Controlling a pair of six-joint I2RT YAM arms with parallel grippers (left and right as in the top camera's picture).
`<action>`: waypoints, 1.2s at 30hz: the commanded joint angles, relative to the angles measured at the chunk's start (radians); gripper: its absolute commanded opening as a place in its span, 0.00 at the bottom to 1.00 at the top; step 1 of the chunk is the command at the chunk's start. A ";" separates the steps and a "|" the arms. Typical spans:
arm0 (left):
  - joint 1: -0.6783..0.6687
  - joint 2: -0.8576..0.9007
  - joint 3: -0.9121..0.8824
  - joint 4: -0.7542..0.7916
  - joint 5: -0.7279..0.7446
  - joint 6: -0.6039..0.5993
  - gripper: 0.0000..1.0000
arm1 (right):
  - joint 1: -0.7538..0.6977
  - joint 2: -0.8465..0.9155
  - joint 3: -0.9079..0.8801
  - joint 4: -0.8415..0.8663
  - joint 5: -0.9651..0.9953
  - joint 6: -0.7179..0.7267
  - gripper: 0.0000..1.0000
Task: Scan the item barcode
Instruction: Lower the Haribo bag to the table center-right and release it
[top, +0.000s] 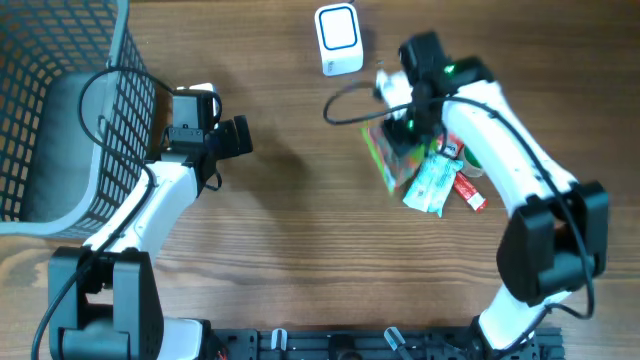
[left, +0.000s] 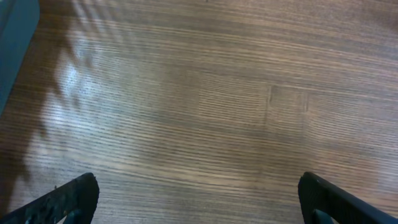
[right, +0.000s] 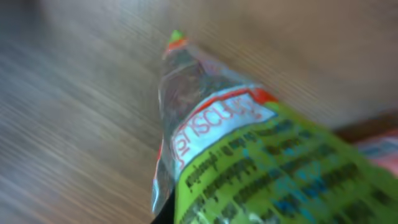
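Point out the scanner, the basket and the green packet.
white scanner (top: 338, 30), overhead view, its top face.
mesh basket (top: 120, 45), overhead view, its right wall.
green packet (right: 267, 168), right wrist view, its printed front.

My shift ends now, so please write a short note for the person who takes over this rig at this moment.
Left tool: open, empty, over the table, beside the basket.
Right tool: shut, apparently pinching the green packet, next to the other packets.
Scanner: white, at the far edge of the table, apart from the green packet.
Done: the packet seems gripped.
Left: bring its barcode to the scanner; no barcode is visible yet.
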 joint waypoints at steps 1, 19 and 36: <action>0.007 0.000 -0.003 0.001 0.002 0.019 1.00 | 0.005 0.003 -0.148 0.154 -0.025 -0.043 0.07; 0.007 0.000 -0.003 0.001 0.002 0.019 1.00 | 0.023 -0.292 -0.066 0.108 0.180 0.066 1.00; 0.007 0.000 -0.003 0.001 0.002 0.019 1.00 | 0.022 -0.373 -0.067 0.039 -0.119 0.045 1.00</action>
